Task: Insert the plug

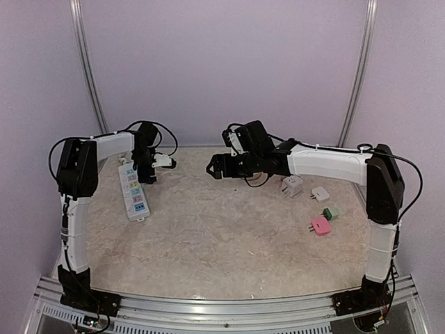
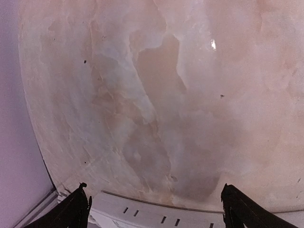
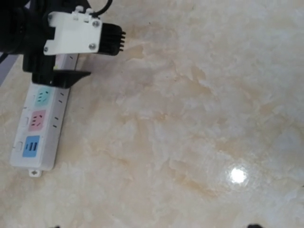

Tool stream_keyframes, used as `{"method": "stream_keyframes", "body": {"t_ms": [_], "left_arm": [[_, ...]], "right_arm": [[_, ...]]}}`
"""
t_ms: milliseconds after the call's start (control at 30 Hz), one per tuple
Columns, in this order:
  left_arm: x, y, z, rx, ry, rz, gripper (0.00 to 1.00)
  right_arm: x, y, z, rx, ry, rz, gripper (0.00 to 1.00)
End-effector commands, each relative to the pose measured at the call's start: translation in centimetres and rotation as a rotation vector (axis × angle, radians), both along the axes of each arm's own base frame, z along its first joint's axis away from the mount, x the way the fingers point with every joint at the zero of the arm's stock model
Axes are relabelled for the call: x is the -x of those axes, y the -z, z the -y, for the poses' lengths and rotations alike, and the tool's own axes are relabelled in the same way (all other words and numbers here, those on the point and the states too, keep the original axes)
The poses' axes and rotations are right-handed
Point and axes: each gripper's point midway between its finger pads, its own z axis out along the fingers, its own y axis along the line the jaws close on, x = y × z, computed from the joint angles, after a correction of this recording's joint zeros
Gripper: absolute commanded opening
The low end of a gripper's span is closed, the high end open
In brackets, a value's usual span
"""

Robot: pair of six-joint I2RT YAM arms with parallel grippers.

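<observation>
Sockets on the white power strip (image 1: 133,189) have coloured faces; the right wrist view shows teal, pink and blue panels toward its near end (image 3: 38,128). The strip lies flat at the far left of the table (image 1: 208,243), its long side running near to far.

The plugs sit on the right side, well apart from the strip. A boxy white adapter (image 1: 292,186) is farthest, with a small white plug (image 1: 320,194) just right of it. A green plug (image 1: 334,212) lies nearer, and a pink plug (image 1: 320,226) is nearest, its prongs pointing left.

The left gripper (image 1: 147,172) hangs over the far part of the strip. Its black fingers (image 2: 76,211) are spread wide with nothing between them, and a slotted edge of the strip (image 2: 156,216) shows below. The right gripper (image 1: 211,167) is above the far middle of the table, facing left. Only the tips of its fingers (image 3: 254,225) reach the bottom edge of its own view, standing wide apart with only bare tabletop between them.

The tabletop is glossy and marbled in cream and beige, with a straight far edge. Pale lilac walls enclose it, with two straight metal poles (image 1: 87,69) rising behind. A ribbed aluminium rail (image 1: 229,306) runs along the near edge.
</observation>
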Motion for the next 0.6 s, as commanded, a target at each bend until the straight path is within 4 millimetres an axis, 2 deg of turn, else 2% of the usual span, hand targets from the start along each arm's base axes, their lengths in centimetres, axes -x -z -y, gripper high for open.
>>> {"method": "stream_keyframes", "body": {"t_ms": [0, 100, 200, 267, 367, 467, 500, 567], "left_arm": [[0.5, -4.7, 0.8, 0.206, -0.206, 0.023, 0.96], [-2.8, -9.0, -0.9, 0.404, -0.494, 0.145, 0.99], [-5.7, -10.6, -4.3, 0.582, -0.806, 0.217, 0.99], [-6.5, -9.8, -7.1, 0.643, -0.962, 0.226, 0.99], [-6.7, -7.8, -9.8, 0.689, -1.125, 0.218, 0.99], [-6.1, -6.4, -10.7, 0.720, -1.242, 0.188, 0.99], [-5.7, -5.7, -12.0, 0.738, -1.312, 0.178, 0.99], [-4.9, -4.8, -12.2, 0.768, -1.384, 0.149, 0.99]], "right_arm": [[1.2, -1.0, 0.2, 0.019, -0.011, 0.025, 0.83], [1.6, -0.8, 0.0, 0.017, -0.015, 0.017, 0.83], [1.9, -0.8, -0.2, 0.016, -0.020, 0.011, 0.83], [2.0, -0.8, -0.1, 0.020, -0.019, 0.009, 0.83], [2.2, -1.0, 0.0, 0.027, -0.017, 0.014, 0.83], [2.3, -1.0, 0.2, 0.035, -0.014, 0.016, 0.83], [2.3, -1.0, 0.2, 0.037, -0.015, 0.017, 0.83], [2.2, -1.0, 0.2, 0.041, -0.015, 0.017, 0.83]]}}
